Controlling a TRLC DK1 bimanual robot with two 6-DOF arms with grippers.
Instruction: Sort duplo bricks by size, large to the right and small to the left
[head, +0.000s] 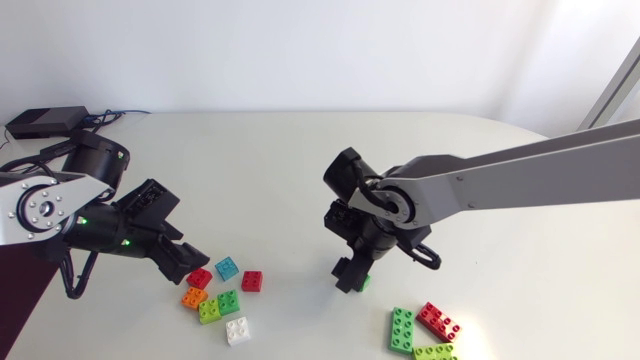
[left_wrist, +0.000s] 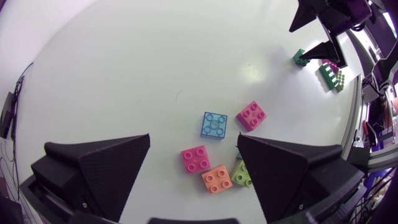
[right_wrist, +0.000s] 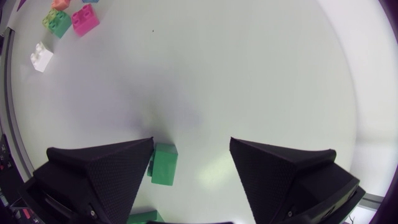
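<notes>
A cluster of small bricks lies at the front left: two red (head: 200, 278) (head: 252, 281), a teal one (head: 227, 268), orange (head: 194, 297), lime (head: 209, 311), green (head: 229, 302) and white (head: 238, 331). My left gripper (head: 185, 262) (left_wrist: 193, 142) hovers open over this cluster; in its wrist view the blue brick (left_wrist: 215, 124) lies just ahead of the fingers. Near the table's middle my right gripper (head: 352, 275) (right_wrist: 191, 146) stands open, pointing down. A small green brick (right_wrist: 163, 164) (head: 364, 283) rests on the table against one of its fingers, clear of the other.
Three large bricks lie at the front right: green (head: 402, 329), red (head: 438, 320) and lime (head: 435, 351). A black box with cables (head: 45, 121) sits at the far left corner. The table's back half (head: 300, 150) is bare white surface.
</notes>
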